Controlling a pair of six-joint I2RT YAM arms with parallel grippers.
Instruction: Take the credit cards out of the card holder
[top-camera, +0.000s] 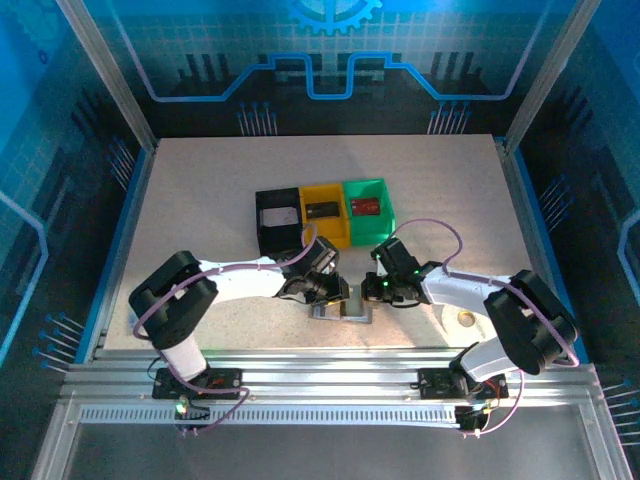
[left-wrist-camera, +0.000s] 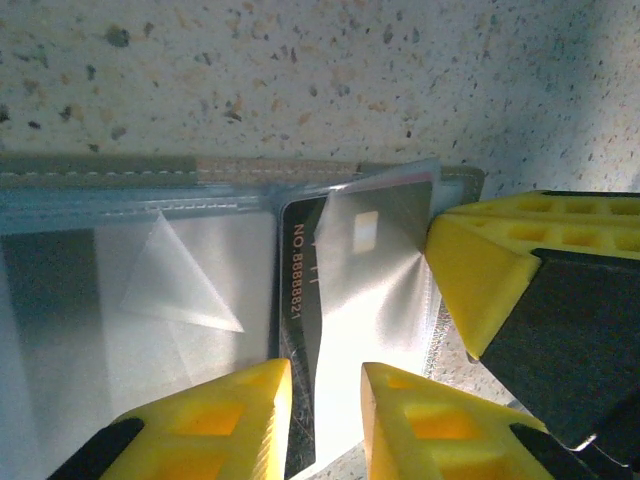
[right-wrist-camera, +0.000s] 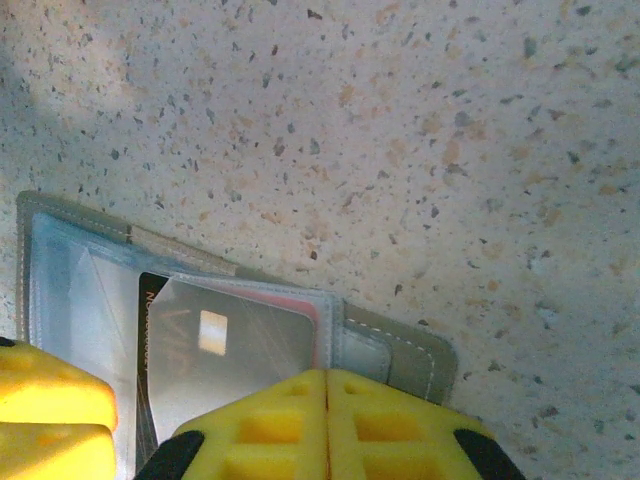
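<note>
Silver card (left-wrist-camera: 372, 270) juts from the open card holder (top-camera: 341, 312), low at the table's centre. Its long axis runs up-frame between the left hand's (left-wrist-camera: 325, 420) narrowly parted fingers, while the right hand (right-wrist-camera: 327, 425), pressed together, sits on the holder's edge.

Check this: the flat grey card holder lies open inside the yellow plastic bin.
Wrong place: the flat grey card holder lies open on the speckled table, in front of the yellow plastic bin, not inside it. The top external view shows it.
</note>
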